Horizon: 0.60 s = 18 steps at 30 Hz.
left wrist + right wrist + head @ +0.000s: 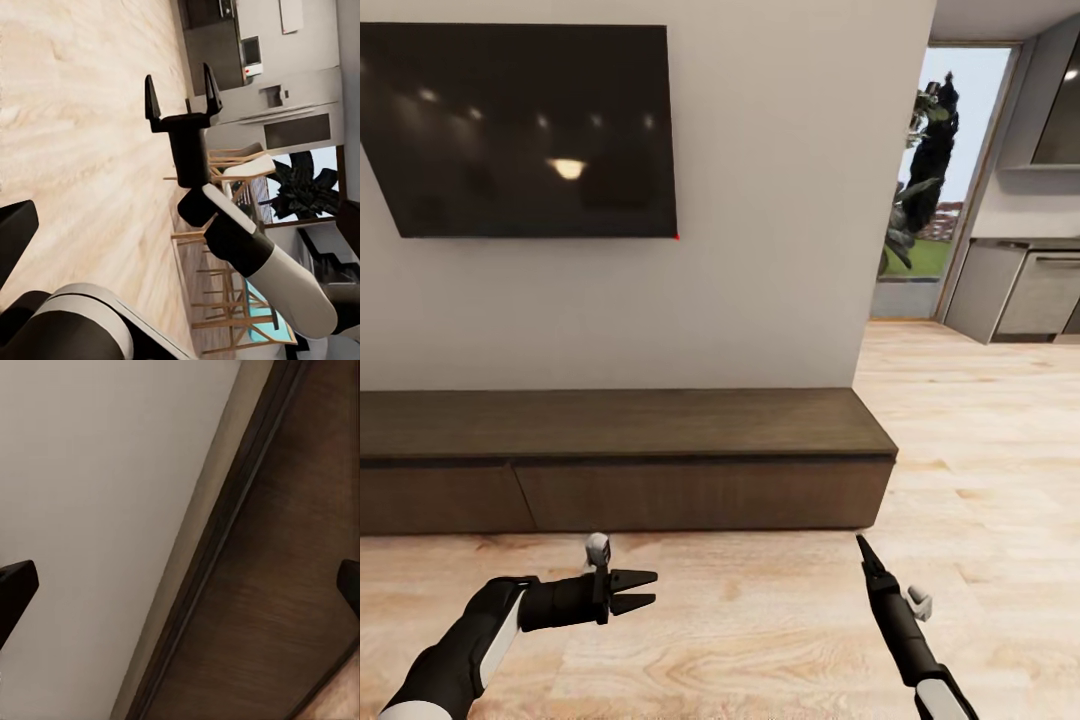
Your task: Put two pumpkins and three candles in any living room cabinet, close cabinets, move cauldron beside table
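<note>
I stand in front of the cabinet (620, 455), the long low dark-brown unit under the television (525, 130), and I face its drawer fronts squarely, which I judge is the position for opening one of them. I count two drawer fronts in the head view, and both sit flush, so the cabinet looks closed on this side. Its top is bare.

My left gripper (643, 590) hangs low over the wooden floor (760, 630), turned sideways toward my other arm, with its two fingers a little apart and nothing between them. My right gripper (866, 550) points forward at the right end of the cabinet; from the head view its fingers look like one thin line, but in the left wrist view I see this same gripper (182, 91) with two fingers clearly spread and empty. In the right wrist view the two fingertips (15, 585) stand far apart at the edges, and between them I see the cabinet's front (277, 585) and the pale wall (97, 495).

So I count two grippers, both empty and apart from the cabinet. Of pumpkins, candles and cauldron I count zero here. I think I must open a drawer first, or go and fetch the things.
</note>
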{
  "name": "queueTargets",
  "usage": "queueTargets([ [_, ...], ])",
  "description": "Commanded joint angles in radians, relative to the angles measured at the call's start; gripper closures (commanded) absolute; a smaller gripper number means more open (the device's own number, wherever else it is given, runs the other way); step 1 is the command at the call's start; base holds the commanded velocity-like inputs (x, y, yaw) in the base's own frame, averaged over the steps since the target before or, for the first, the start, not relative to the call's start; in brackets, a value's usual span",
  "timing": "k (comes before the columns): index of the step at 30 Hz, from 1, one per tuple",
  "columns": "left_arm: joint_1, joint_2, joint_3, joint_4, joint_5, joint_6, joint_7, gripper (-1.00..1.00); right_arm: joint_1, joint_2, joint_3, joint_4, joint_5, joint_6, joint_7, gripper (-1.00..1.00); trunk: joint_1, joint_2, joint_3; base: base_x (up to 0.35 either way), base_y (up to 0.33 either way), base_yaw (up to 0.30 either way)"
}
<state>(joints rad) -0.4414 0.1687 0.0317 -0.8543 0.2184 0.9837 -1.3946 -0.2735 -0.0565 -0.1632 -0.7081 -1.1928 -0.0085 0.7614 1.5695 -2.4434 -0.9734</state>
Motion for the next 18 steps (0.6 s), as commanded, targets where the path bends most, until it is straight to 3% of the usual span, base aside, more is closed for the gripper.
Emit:
queueTargets([
  [1, 0.0, 0.0, 0.0, 0.0, 0.002, 0.01, -0.002, -1.0, -0.001, 0.0, 0.001, 0.002, -0.008, -0.001, 0.006, -1.0, 0.004, -0.008, -0.004, 0.0, 0.0, 0.0],
  [5, 0.0, 0.001, 0.0, 0.0, 0.002, 0.01, -0.002, -1.0, -0.001, 0.002, 0.0, 0.007, -0.017, 0.013, 0.012, -1.0, 0.019, -0.036, -0.017, 0.0, 0.0, 0.0],
  [8, 0.0, 0.001, 0.0, 0.0, 0.002, 0.01, -0.003, -1.0, -0.001, 0.003, 0.0, 0.012, -0.057, 0.047, 0.034, -1.0, 0.031, -0.057, -0.026, 0.0, 0.0, 0.0],
  [11, 0.0, 0.001, 0.0, 0.0, 0.003, 0.01, -0.003, -1.0, -0.001, 0.003, -0.001, 0.015, -0.083, 0.062, 0.057, -1.0, 0.032, -0.057, -0.038, 0.0, 0.0, 0.0],
  [18, 0.0, 0.0, 0.0, 0.0, 0.003, 0.01, -0.003, -1.0, -0.001, 0.004, -0.004, 0.03, -0.098, 0.068, 0.063, -1.0, 0.035, -0.059, -0.065, 0.0, 0.0, 0.0],
])
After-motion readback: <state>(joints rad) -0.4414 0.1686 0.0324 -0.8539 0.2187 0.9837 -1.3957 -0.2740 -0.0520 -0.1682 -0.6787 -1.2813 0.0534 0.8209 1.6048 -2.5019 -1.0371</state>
